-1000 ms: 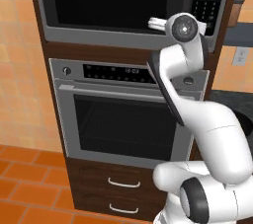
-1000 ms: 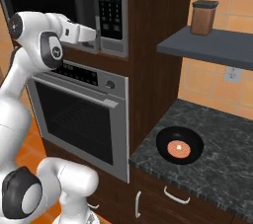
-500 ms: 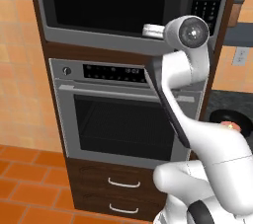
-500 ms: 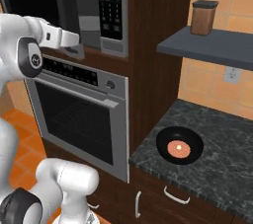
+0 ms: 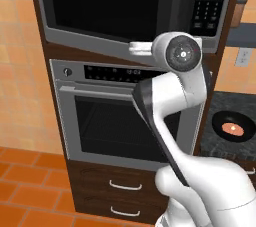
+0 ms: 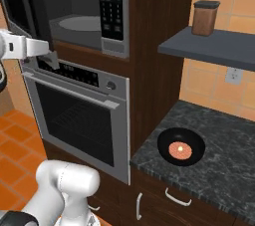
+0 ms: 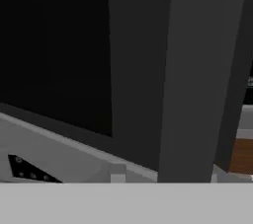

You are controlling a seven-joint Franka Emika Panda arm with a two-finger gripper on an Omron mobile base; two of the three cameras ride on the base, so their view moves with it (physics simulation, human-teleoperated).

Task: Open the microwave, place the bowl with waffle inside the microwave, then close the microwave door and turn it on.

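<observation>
From the right base view, I see my gripper (image 6: 46, 56) at far left, against the lower edge of the microwave door (image 6: 17, 6), which stands swung out; I cannot tell how wide the fingers are. The microwave (image 6: 92, 13) cavity shows. Right, the bowl (image 6: 181, 147) holding the waffle (image 6: 180, 149) sits on the counter (image 6: 234, 155).

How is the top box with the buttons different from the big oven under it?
The microwave has its door swung partly open, and the oven has its door shut. The microwave has a keypad of white buttons on its right side; the oven has a display strip and a knob across its top. Both have steel frames and dark glass.
</observation>
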